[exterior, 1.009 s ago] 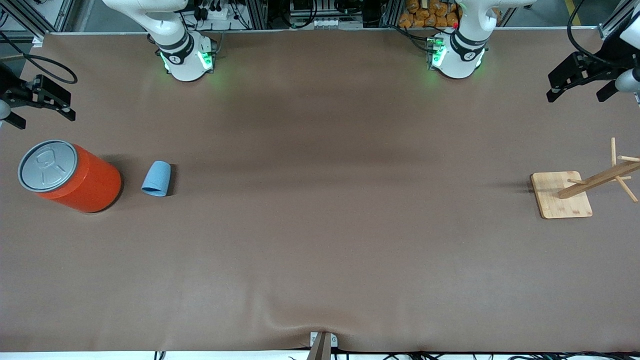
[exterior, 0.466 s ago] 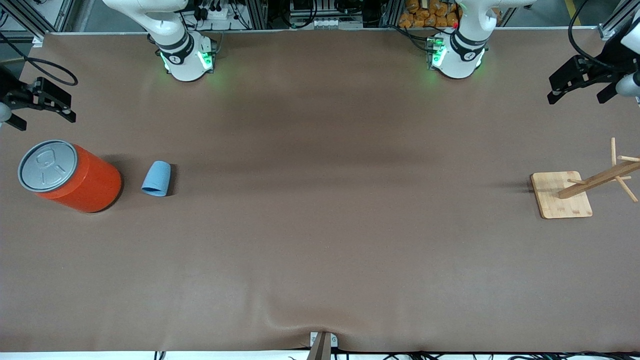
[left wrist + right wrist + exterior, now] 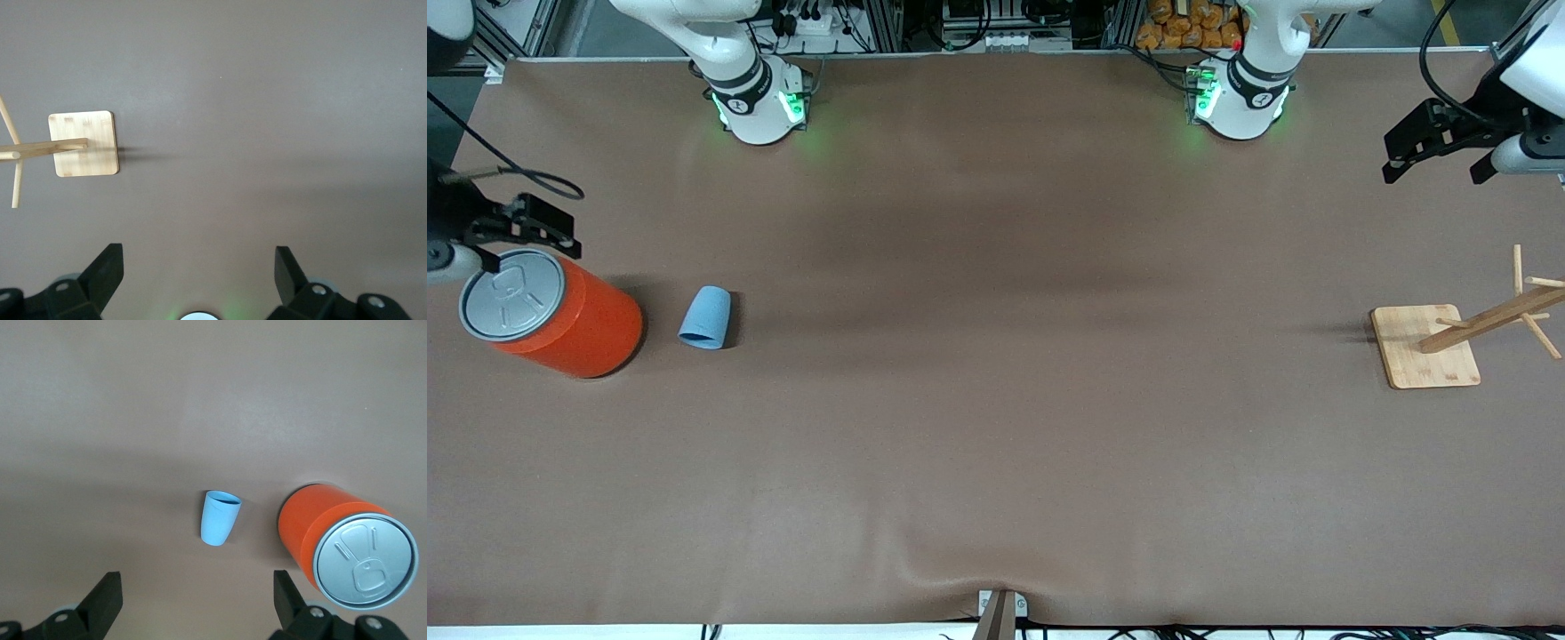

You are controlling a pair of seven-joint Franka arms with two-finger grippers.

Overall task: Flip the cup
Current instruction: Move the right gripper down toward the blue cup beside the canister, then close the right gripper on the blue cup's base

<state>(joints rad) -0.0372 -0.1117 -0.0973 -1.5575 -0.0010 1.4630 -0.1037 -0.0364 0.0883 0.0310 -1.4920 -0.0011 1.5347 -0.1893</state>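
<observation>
The cup point(image 3: 705, 317) lay on its side beside the can point(image 3: 551, 313) near the tabletop's right-arm edge, toward mid-tabletop from the wide, empty right claw point(image 3: 503, 233) over the can, clearly the nearer, while the left claw point(image 3: 1436, 153) waited wide at the other edge.

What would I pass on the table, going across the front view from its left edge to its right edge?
Orange can → blue cup → bare brown table → wooden peg rack.
</observation>
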